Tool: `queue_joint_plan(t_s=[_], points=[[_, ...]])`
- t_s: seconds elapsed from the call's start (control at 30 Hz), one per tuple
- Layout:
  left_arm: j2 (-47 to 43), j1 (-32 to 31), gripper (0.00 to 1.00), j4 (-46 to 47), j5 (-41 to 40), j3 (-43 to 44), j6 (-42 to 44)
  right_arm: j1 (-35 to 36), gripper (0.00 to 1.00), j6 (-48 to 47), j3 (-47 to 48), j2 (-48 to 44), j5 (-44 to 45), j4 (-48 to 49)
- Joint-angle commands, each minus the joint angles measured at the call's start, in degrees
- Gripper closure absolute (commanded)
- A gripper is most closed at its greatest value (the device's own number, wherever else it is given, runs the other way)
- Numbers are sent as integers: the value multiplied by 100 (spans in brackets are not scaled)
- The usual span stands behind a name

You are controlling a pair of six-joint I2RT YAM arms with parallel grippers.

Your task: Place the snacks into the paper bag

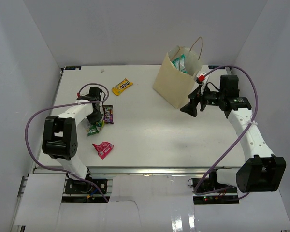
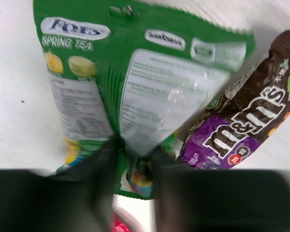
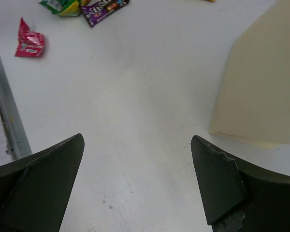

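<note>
Left gripper [image 2: 135, 155] looks clamped on the bottom edge of the green packet [image 2: 135, 87], film puckered between its fingers. The packet lies at the left of the table [image 1: 150, 130], touching the brown-purple pack [image 2: 241, 130] and well apart from the paper bag [image 1: 176, 83] standing far right. Best move is a straight lift so the neighbour pack isn't dragged, check that the pinch on the slick film holds, then release low over the bag's open mouth. Right gripper [image 3: 135, 179] hangs empty with jaws wide apart just beside the bag, and needs to be out of the drop path.
</note>
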Motion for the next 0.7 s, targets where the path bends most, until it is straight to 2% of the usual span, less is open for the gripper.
queue_joint_plan(t_s=[0.0, 0.07, 0.13, 0.2, 0.23, 0.33, 0.37, 0.4, 0.43, 0.47, 0.5, 0.57, 0.6, 0.67], points=[[-134, 32, 75, 197, -111, -105, 254, 271, 3, -129, -196, -230, -633, -215], [-362, 32, 90, 285, -67, -281, 325, 472, 3, -471, -197, -248, -984, -408], [-834, 41, 100, 486, 12, -430, 482, 657, 3, -970, -109, -213, -1273, -829], [-1266, 32, 100, 688, 275, -668, 667, 982, 3, -1271, -4, -161, -1363, -1084], [-1764, 32, 100, 959, 459, -747, 929, 1096, 3, -1324, -3, -126, -1328, -1138], [-2583, 23, 100, 1733, 1810, -1177, 1535, 1615, 2, -1107, 32, -12, -1004, -772], [-3065, 6, 100, 1901, 2354, -1291, 1651, 1877, 1, -601, 23, 33, -846, -517], [-3296, 5, 100, 2311, 3394, -1545, 1783, 1993, 1, -213, 6, 68, -523, -192], [-3490, -12, 100, 2533, 3927, -1687, 1906, 2124, 1, 174, 14, 164, -415, 472], [-3840, -21, 100, 2735, 4402, -1966, 1924, 2195, 1, 1074, 14, 217, -275, 862], [-3965, -47, 100, 3094, 5173, -2091, 1916, 2266, 1, 1649, 6, 278, 258, 1283], [-4193, -126, 100, 3386, 5758, -2276, 1680, 2458, 5, 3201, 32, 489, 797, 2318], [-4229, -152, 100, 3727, 6274, -2425, 1504, 2512, 10, 3610, 84, 664, 1078, 2559], [-4256, -371, 100, 4142, 6691, -2540, 1075, 2644, 10, 4376, 304, 876, 1326, 2911]])
